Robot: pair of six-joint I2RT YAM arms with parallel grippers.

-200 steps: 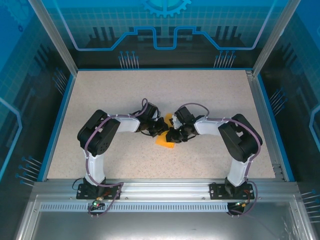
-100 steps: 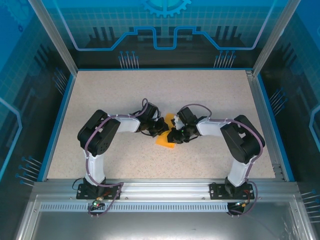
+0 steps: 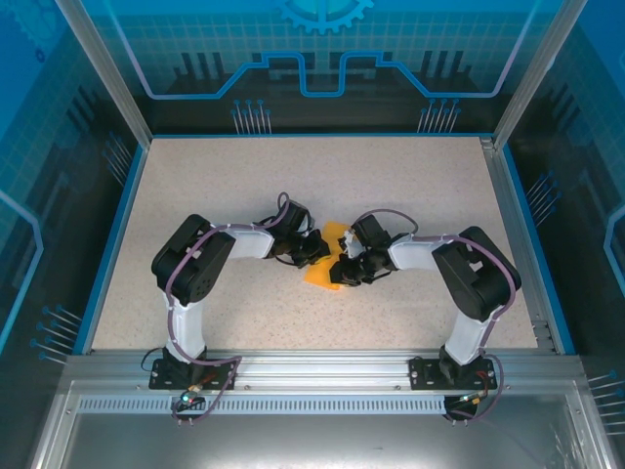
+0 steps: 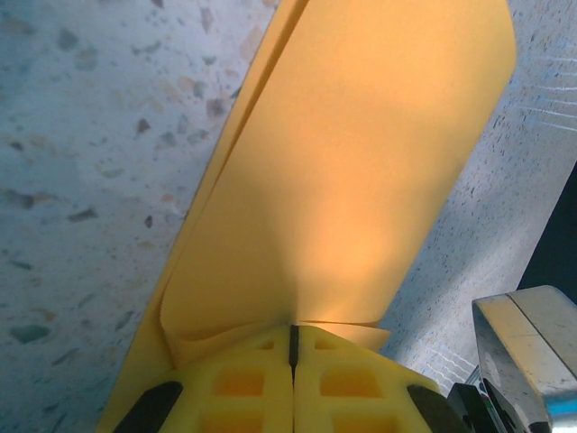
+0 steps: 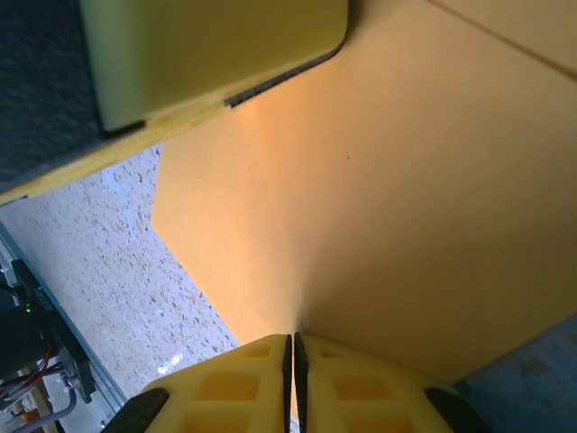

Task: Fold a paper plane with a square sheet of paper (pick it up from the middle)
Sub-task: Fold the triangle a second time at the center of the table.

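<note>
Across the middle of a speckled beige table (image 3: 244, 186), seen from above, two white and black robot arms bend inward and meet over one small orange shape. Blue-tinted walls surround the table, and the back wall (image 3: 410, 59) carries a printed light-blue gear outline (image 3: 322, 12) above angular circuit-style lines.

The left arm (image 3: 195, 264) rises from the near rail and reaches right. The right arm (image 3: 469, 278) mirrors it and reaches left.

Between their tips is the sheet of paper (image 3: 322, 274), bright orange, plain and already folded into layers, so it looks far smaller than either arm. It sits near the table's centre. Whether it rests on the surface or is raised just above it cannot be told.

On the left wrist camera, the left gripper (image 4: 294, 343) has its yellow fingers pressed together, pinching one end of the folded paper, which extends away as a long, layered flap. On the right wrist camera, the right gripper (image 5: 291, 347) has its fingers slightly apart, at an edge of a broad orange panel crossed by one straight crease.
</note>
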